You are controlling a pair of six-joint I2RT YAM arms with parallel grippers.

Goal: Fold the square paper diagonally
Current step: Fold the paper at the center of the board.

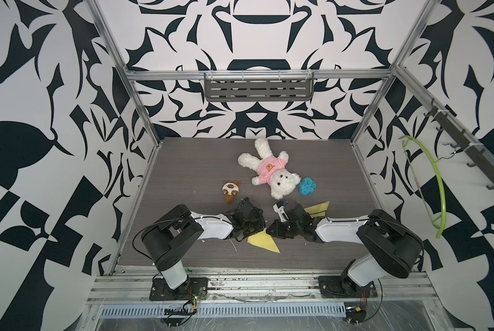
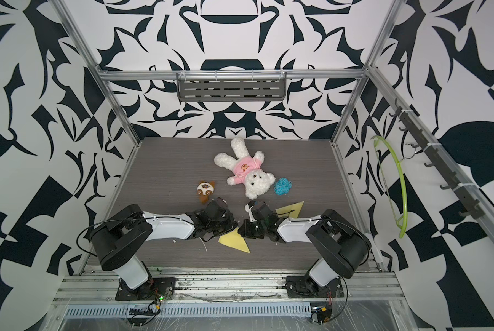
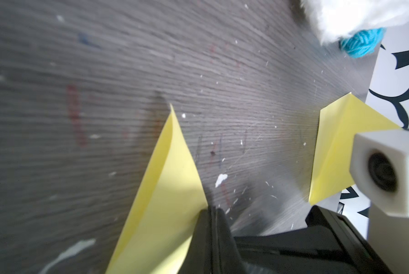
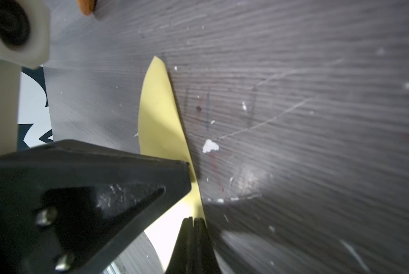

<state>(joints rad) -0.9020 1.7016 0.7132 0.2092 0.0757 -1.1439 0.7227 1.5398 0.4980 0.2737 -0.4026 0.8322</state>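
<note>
— Where is the paper?

— The yellow paper [image 3: 165, 189] hangs between my two claws. My left claw [image 3: 214, 210] is pinched tight on one edge. My right claw [image 4: 194, 219] is pinched on it too, and the tips nearly meet. The sheet looks doubled, with two layers curving up to a point away from me.

— Which step is that?

— I judge the corner is over but the fold is not yet creased. Next I must lay it flat on the table [image 1: 182, 177] under my claws with the edges matched, then press along the diagonal. If I let go unevenly, the layers could slide.

— Any containers?

— None near my claws. There is only a grey slotted shelf [image 1: 258, 87] on the back rail, far beyond both, and I see nothing on it. A second folded yellow sheet [image 1: 318, 209] lies just beyond my right claw.
</note>
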